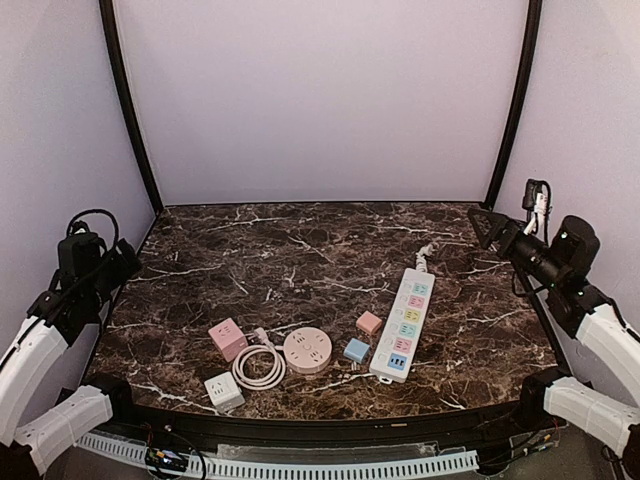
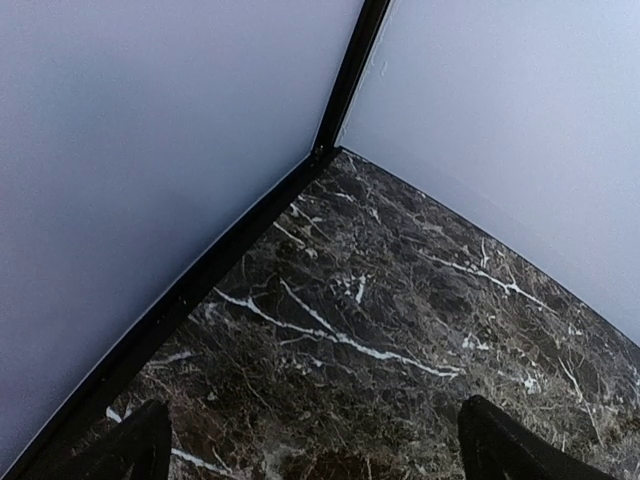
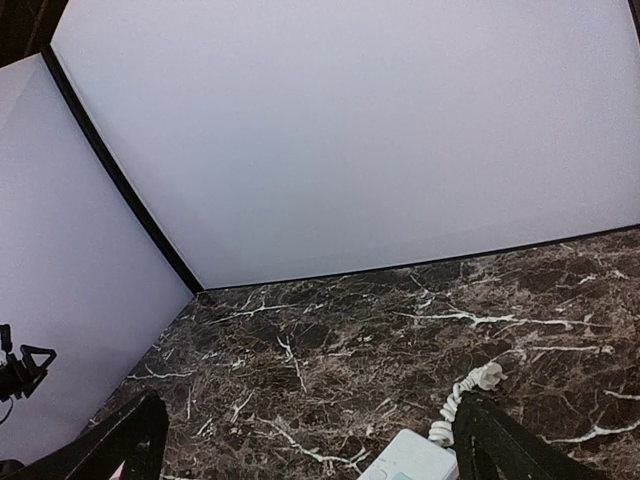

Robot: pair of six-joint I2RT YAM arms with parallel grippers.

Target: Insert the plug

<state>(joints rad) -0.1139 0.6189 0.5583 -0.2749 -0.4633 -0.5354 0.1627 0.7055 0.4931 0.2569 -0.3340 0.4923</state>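
Right gripper (image 3: 310, 430) wide near power strip (image 3: 405, 460)

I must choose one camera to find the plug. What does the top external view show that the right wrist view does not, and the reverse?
Only top external: the pink cube socket, the white cube socket, the round pink socket, the coiled white cable, a small pink cube, a small blue cube and the whole power strip. Only right wrist: nothing new, just a closer look at the spiral cord, framed by the open right gripper. Both: the marble table, the strip's far end with that cord, and the left gripper.
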